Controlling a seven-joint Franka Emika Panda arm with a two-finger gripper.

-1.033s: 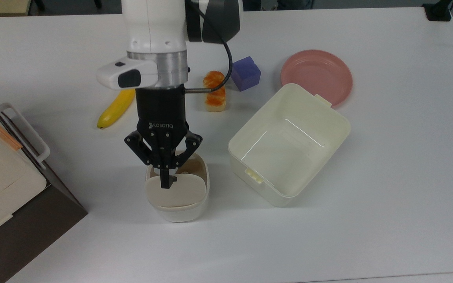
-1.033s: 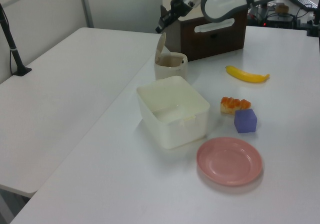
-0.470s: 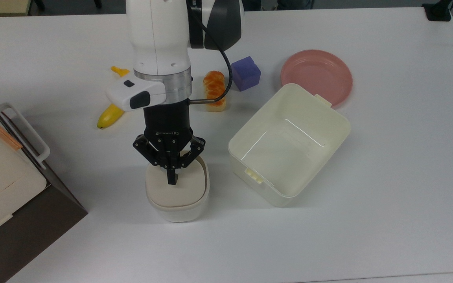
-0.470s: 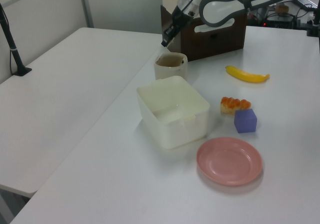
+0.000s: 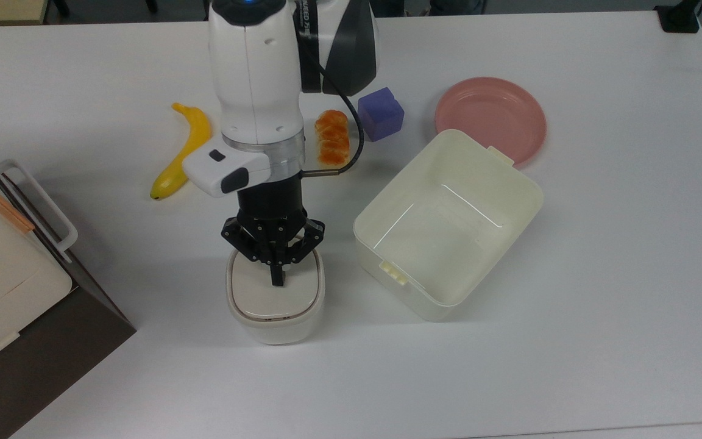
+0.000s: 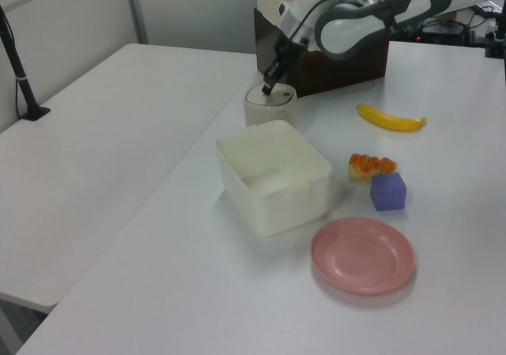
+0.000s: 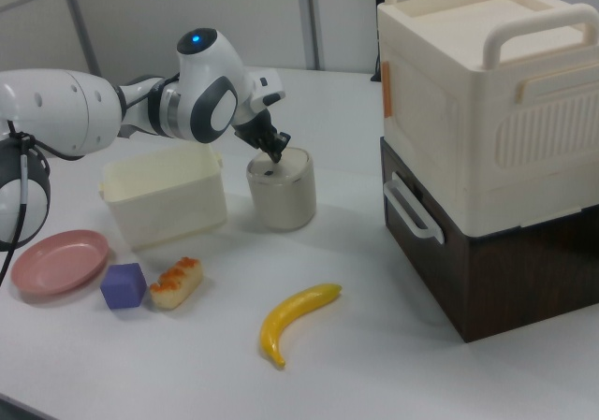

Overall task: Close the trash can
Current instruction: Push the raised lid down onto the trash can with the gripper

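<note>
The trash can (image 5: 275, 317) is a small white rounded-square bin standing on the white table at the top view's lower middle. Its beige lid (image 5: 259, 300) lies flat on the rim, covering the inside. My gripper (image 5: 276, 280) points down from the arm, shut with nothing between its fingers, its tip resting on the lid's far half. In the left view the gripper (image 6: 268, 88) touches the top of the trash can (image 6: 269, 108). In the right view the gripper (image 7: 272, 157) sits on the trash can (image 7: 281, 195).
A lidless cream tub (image 5: 415, 299) stands just to the trash can's right in the top view. Behind are a banana (image 5: 181, 152), a piece of bread (image 5: 333, 137), a purple block (image 5: 380, 113) and a pink plate (image 5: 490, 116). A white-and-brown appliance (image 5: 3, 268) fills the left edge.
The lid has swung from raised to flat on the bin. My shut gripper came down with it, and the arm shifted slightly toward the top view's right.
</note>
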